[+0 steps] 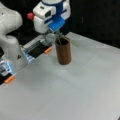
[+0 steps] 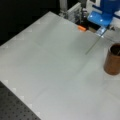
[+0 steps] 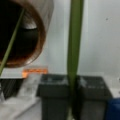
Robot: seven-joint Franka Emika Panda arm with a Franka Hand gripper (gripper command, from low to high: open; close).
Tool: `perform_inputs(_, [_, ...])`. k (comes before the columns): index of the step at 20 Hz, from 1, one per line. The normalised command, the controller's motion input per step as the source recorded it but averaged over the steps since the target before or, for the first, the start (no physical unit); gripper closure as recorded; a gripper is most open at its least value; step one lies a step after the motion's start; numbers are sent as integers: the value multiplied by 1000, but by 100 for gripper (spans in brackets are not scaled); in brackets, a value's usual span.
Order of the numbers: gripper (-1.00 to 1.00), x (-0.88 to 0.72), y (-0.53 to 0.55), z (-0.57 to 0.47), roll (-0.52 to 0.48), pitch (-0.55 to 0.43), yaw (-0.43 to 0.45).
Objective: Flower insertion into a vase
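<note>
One stem (image 3: 74, 50) is sitting pinched between the gripper (image 3: 74, 95) pads, jaws closed right down on it w/ no gap showing in the wrist view. I'm watching the vase (image 1: 63, 51) standing upright on the table (image 1: 75, 87), far-centre in a front view, at the right edge in a front view (image 2: 113, 60). Risk as I'm judging it: the stem is thin and bendy, so the tip could be catching the rim or sliding outside the tube; a nudge from the head might tip the vase. The arm is reaching down from above, the gripper hanging just over and beside the rim, tilted. A thin green line (image 3: 11, 45) is crossing the vase mouth; can't tell if it's inside.
</note>
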Motion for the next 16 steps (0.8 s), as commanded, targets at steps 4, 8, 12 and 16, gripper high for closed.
perform_inputs(4, [100, -704, 386, -99, 80, -217, -47])
perform_inputs(8, [100, -466, 328, -118, 82, -131, -103])
perform_inputs(12, [100, -257, 265, -71, 90, -33, -119])
perform_inputs(16, [100, -113, 139, 1, 62, 198, -116])
